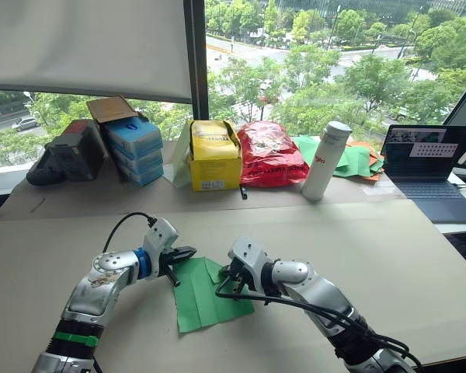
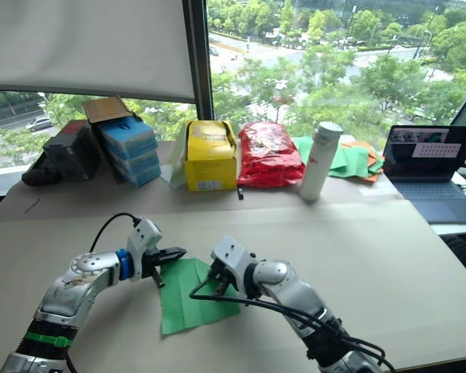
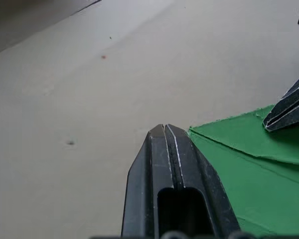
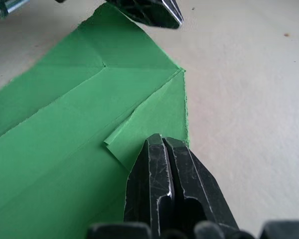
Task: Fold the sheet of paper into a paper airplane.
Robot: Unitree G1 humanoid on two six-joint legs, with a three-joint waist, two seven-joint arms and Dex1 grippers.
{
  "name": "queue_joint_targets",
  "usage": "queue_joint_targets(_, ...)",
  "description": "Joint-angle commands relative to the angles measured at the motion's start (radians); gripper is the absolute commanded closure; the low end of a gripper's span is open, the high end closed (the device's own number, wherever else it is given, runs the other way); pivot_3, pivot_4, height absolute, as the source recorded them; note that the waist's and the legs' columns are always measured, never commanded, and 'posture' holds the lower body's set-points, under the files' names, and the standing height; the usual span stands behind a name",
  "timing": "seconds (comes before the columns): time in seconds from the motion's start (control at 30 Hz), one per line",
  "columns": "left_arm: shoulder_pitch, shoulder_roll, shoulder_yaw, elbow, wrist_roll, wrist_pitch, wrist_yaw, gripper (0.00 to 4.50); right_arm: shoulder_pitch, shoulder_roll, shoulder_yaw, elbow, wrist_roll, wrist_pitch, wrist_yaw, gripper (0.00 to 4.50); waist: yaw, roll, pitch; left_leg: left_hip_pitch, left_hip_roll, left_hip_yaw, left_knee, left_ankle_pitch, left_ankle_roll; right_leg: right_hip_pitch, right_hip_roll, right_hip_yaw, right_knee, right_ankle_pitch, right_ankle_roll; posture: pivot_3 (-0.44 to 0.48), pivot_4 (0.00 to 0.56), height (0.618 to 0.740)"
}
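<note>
On the near middle of the wide beige table (image 1: 388, 256) lies the thin bright green sheet of paper (image 1: 206, 299), flat on the surface and marked by crease lines, with its far right corner folded inward into a small flap. Both arms reach to it from the near side. At the sheet's far left corner sits the left pincer (image 1: 182, 254), its two black fingers clenched together with nothing between them; in the left wrist view the tips (image 3: 164, 130) stand on bare table just beside the green edge. At the sheet's far right edge sits the right pincer (image 4: 162, 138), likewise clenched tight and grasping nothing, its tips pressed down on the folded-over flap, as the right wrist view shows. That same view shows a long crease running down the sheet and the other pincer's black tip (image 4: 154, 12) at the far corner.

Along the far edge of the table, by the window, stands a row of things: a dark bag (image 1: 70, 155) at the far left, a stack of blue boxes (image 1: 133, 148) topped by a brown cardboard piece, a yellow carton (image 1: 214, 155), a red crinkled plastic bag (image 1: 268, 153), and a white cylindrical bottle (image 1: 326, 159) standing upright. Behind the bottle, to the right, lies a heap of green and orange sheets (image 1: 356, 159), and at the far right an open dark laptop (image 1: 427, 167).
</note>
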Motion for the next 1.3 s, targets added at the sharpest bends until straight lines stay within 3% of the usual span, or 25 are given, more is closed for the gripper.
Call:
queue_joint_targets(0.03, 0.045, -0.016, 0.146, -0.105, -0.164, 0.153, 0.053, 3.96, 0.023, -0.006, 0.032, 0.018, -0.017, 0.011, 0.006, 4.50, 0.000, 0.000, 0.000, 0.000, 0.000, 0.000, 0.000, 0.000, 0.000, 0.000, 0.000, 0.000, 0.000, 0.000, 0.000, 0.000, 0.150, 0.740)
queue_joint_targets(0.27, 0.152, -0.097, 0.299, -0.197, -0.403, 0.417, 0.201, 1.69, 0.014, 0.011, 0.036, 0.025, -0.028, 0.008, 0.009, 4.50, 0.001, 0.000, 0.000, 0.002, -0.001, 0.000, -0.001, 0.001, -0.002, 0.001, 0.000, 0.001, 0.001, 0.000, 0.000, 0.000, 0.150, 0.740)
queue_joint_targets(0.4, 0.228, -0.149, 0.277, -0.214, -0.408, 0.428, 0.275, 1.69, 0.008, 0.015, 0.032, 0.023, -0.027, 0.010, 0.010, 4.50, 0.000, 0.000, 0.000, 0.003, -0.001, 0.000, -0.003, 0.001, -0.004, 0.001, 0.000, 0.002, 0.001, 0.000, -0.001, 0.000, 0.150, 0.740)
queue_joint_targets(0.7, 0.238, -0.176, 0.242, -0.239, -0.422, 0.393, 0.342, 1.69, 0.003, 0.016, 0.027, 0.017, -0.025, 0.012, 0.011, 4.50, 0.001, 0.000, 0.000, 0.005, -0.001, 0.000, -0.005, 0.002, -0.005, 0.000, -0.004, 0.004, 0.001, -0.001, -0.002, 0.000, 0.150, 0.740)
queue_joint_targets(0.83, 0.223, -0.165, 0.233, -0.234, -0.416, 0.369, 0.340, 2.75, 0.004, 0.018, 0.028, 0.015, -0.025, 0.015, 0.009, 4.50, 0.002, 0.000, 0.000, 0.004, -0.001, 0.000, -0.005, 0.002, -0.005, 0.000, -0.007, 0.005, 0.001, -0.001, -0.003, 0.000, 0.150, 0.740)
queue_joint_targets(1.0, 0.201, -0.147, 0.211, -0.233, -0.395, 0.339, 0.340, 4.47, 0.003, 0.020, 0.028, 0.021, -0.026, 0.013, 0.009, 4.50, 0.001, 0.000, 0.000, 0.004, -0.001, 0.000, -0.006, 0.002, -0.005, 0.000, -0.007, 0.004, 0.001, -0.001, -0.003, 0.000, 0.150, 0.740)
queue_joint_targets(1.3, 0.121, -0.041, 0.079, -0.253, -0.282, 0.198, 0.266, 4.47, 0.003, 0.028, 0.024, 0.022, -0.023, 0.019, 0.003, 4.50, 0.001, 0.000, 0.000, 0.003, -0.001, 0.000, -0.006, 0.002, -0.005, 0.000, -0.007, 0.003, 0.000, -0.001, -0.003, 0.000, 0.150, 0.740)
